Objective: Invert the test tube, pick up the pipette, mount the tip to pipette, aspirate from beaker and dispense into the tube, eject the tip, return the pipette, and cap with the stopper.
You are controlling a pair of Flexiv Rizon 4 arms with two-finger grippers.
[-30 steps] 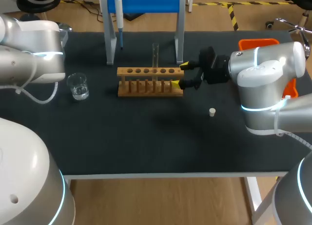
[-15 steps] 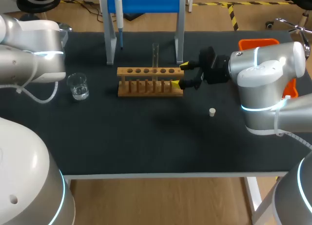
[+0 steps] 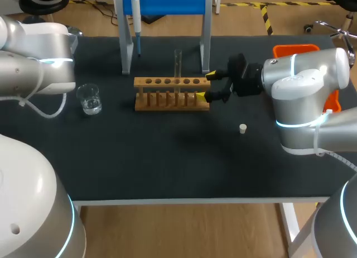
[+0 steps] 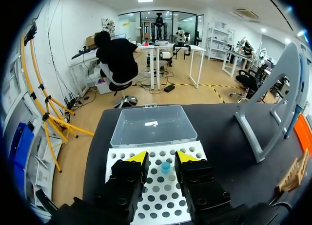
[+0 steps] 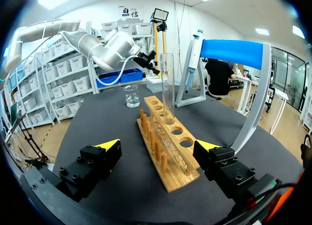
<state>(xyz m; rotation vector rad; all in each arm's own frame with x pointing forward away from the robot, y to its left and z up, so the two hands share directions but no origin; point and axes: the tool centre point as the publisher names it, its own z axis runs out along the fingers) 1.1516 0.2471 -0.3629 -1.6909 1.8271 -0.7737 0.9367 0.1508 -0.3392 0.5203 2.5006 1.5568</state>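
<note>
One black table [image 3: 167, 163] holds beaker [image 3: 89, 98], rack [image 3: 172, 94].

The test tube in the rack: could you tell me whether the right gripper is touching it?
Apart. The right wrist view shows the test tube standing in the rack, well ahead of the open right gripper.

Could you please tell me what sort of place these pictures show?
Most likely a laboratory bench set up for robot liquid handling: a wooden test tube rack holding a glass test tube, a beaker of clear liquid, and a pipette hanging on a stand.
</note>
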